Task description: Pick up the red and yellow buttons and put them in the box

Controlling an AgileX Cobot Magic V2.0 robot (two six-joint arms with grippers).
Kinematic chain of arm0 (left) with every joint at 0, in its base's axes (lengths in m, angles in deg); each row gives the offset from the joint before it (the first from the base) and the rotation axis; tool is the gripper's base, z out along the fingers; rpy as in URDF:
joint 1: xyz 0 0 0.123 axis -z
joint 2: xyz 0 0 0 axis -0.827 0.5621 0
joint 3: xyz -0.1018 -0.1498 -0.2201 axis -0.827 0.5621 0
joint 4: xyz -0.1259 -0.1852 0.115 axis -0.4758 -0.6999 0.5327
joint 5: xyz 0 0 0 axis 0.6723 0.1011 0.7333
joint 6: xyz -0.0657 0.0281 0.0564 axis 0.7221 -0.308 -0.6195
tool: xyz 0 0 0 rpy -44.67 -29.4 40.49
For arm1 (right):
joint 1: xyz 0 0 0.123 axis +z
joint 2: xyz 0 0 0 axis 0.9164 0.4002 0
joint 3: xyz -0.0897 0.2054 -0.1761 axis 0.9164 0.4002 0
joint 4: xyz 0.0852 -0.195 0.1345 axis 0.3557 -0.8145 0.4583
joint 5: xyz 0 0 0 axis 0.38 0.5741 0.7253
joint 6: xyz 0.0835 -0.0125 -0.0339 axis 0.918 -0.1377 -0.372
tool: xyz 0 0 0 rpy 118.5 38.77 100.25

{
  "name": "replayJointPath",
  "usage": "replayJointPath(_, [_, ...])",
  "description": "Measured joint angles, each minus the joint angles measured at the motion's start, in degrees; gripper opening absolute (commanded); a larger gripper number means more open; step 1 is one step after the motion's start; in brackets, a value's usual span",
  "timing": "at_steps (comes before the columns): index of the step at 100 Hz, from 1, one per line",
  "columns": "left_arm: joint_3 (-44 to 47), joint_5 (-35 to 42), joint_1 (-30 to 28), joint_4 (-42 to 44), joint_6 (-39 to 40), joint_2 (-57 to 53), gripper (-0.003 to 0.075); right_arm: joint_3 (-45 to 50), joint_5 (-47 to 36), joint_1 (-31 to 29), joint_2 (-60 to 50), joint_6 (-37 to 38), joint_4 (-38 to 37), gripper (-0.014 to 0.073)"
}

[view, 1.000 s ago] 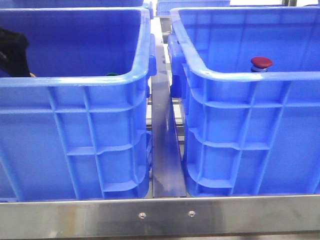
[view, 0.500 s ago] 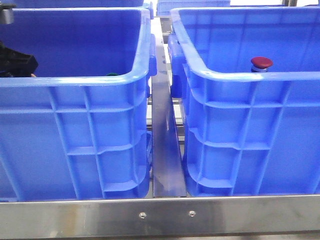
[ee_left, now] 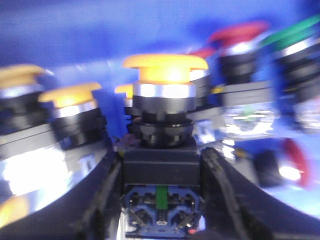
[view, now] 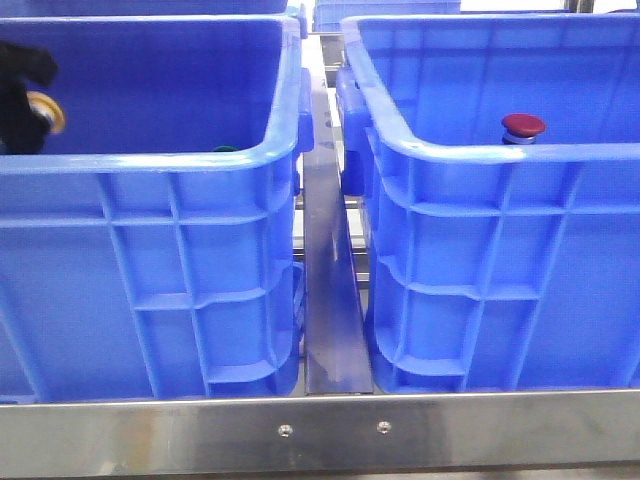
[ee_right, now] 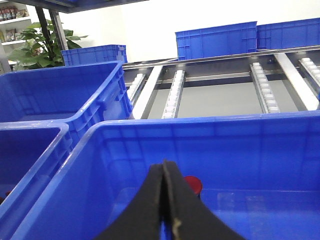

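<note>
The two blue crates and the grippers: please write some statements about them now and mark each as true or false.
1. The left gripper is shut on a yellow button. True.
2. A red button sits in the right crate. True.
3. The right gripper is open wide. False: its fingers are pressed together, holding nothing.
4. The left crate holds only yellow buttons. False: the left wrist view also shows red and green ones there.
5. The right gripper is over the left crate. False: it is over the right crate.
</note>
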State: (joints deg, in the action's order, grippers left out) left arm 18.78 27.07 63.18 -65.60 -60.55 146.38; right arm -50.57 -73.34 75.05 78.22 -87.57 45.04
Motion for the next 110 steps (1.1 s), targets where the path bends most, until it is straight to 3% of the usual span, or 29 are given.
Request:
replayJointPath(25, [3.35, -3.00, 1.59, -1.09, 0.00, -11.60, -0.0019, 0.00, -0.10, 0.00, 0.00, 0.00, 0.00, -0.0097])
replayJointPath(59, [4.66, -3.62, 15.69, -1.22, 0.00, -24.61, -0.0019, 0.00, -0.10, 0.00, 0.00, 0.00, 0.00, -0.0097])
replayJointPath(91, [4.78, 1.11, 31.10, -1.22, 0.00, -25.11, -0.0019, 0.00, -0.10, 0.00, 0.00, 0.00, 0.00, -0.0097])
replayJointPath(110, [2.05, 3.51, 35.79, -1.27, 0.00, -20.87, -0.0019, 0.00, -0.10, 0.00, 0.00, 0.00, 0.00, -0.0097])
